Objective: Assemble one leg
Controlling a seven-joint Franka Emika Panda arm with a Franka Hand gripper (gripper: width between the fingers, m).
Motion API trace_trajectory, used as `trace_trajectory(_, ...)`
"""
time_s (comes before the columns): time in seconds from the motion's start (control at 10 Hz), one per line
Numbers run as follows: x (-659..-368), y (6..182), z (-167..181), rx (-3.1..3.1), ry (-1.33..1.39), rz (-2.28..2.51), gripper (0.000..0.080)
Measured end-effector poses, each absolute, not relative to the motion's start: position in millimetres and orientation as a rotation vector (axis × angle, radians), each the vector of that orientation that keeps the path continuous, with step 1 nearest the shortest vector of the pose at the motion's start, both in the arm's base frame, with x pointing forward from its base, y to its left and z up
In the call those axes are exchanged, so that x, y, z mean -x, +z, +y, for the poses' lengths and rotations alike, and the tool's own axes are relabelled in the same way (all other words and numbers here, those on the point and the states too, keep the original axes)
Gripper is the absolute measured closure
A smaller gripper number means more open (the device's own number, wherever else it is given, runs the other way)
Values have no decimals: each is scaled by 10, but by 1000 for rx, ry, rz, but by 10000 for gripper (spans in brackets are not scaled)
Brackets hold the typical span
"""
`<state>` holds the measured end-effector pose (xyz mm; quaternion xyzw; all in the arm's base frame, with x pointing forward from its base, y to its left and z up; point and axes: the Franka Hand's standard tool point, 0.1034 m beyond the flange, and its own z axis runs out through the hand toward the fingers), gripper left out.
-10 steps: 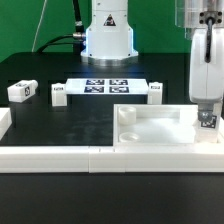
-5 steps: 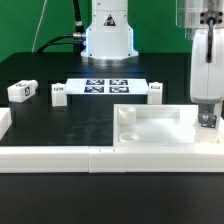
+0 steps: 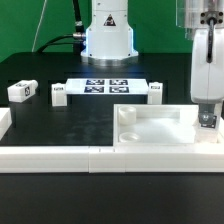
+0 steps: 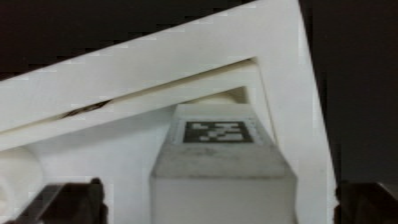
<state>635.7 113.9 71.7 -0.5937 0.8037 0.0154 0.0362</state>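
Over at the tray's (image 3: 160, 128) near corner, exterior view's right, gripper (image 3: 207, 122) is open around the leg (image 4: 221, 150). Looks like seating step rn; next prob needs twisting it in w/o slipping.

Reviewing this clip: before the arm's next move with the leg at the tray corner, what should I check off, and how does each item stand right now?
1. Leg between the pincer's fingers: ok in the wrist view, it sits centred between them.
2. Grip firm on the leg: no, the fingers are open and clear of it.
3. Leg over the tray's corner at the exterior view's right: ok.
4. Leg seated in a corner hole: cannot tell, its lower end is hidden.
5. Leg upright: ok, its tag faces the wrist camera at a slant.
6. Spare legs away from the arm: ok, they lie on the table apart from the tray.
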Motion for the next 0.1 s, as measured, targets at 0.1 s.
trace_trajectory(0.1, -6357, 716, 1140, 1824, 47, 2468, 150)
